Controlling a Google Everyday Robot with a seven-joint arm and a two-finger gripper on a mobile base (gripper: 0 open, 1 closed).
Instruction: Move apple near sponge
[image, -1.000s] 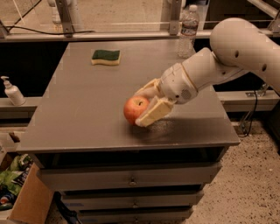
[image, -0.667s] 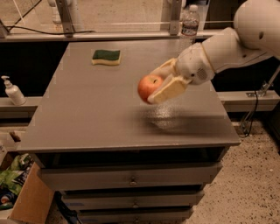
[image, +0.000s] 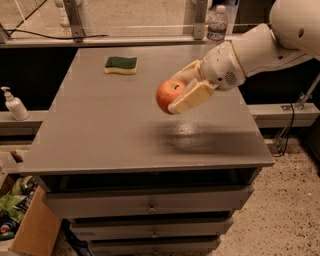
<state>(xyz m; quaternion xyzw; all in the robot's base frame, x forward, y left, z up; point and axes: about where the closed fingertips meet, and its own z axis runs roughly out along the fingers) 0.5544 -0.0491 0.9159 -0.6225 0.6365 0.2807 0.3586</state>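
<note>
The red-orange apple (image: 168, 95) is held in the air above the middle of the grey table (image: 100, 135), with its shadow on the top below it. My gripper (image: 183, 90) is shut on the apple, one cream finger (image: 192, 97) in front of it and one behind. The white arm comes in from the upper right. The sponge (image: 121, 64), dark green on top with a yellow body, lies flat at the table's far left-middle, well apart from the apple.
A water bottle (image: 216, 23) stands on the table's far right corner. A white pump bottle (image: 14, 104) sits on a ledge to the left. A cardboard box (image: 30, 227) is on the floor at lower left. Drawers (image: 150, 205) are under the tabletop.
The gripper has lifted the apple off the tabletop and carried it up and toward the far side. The sponge has not moved.
</note>
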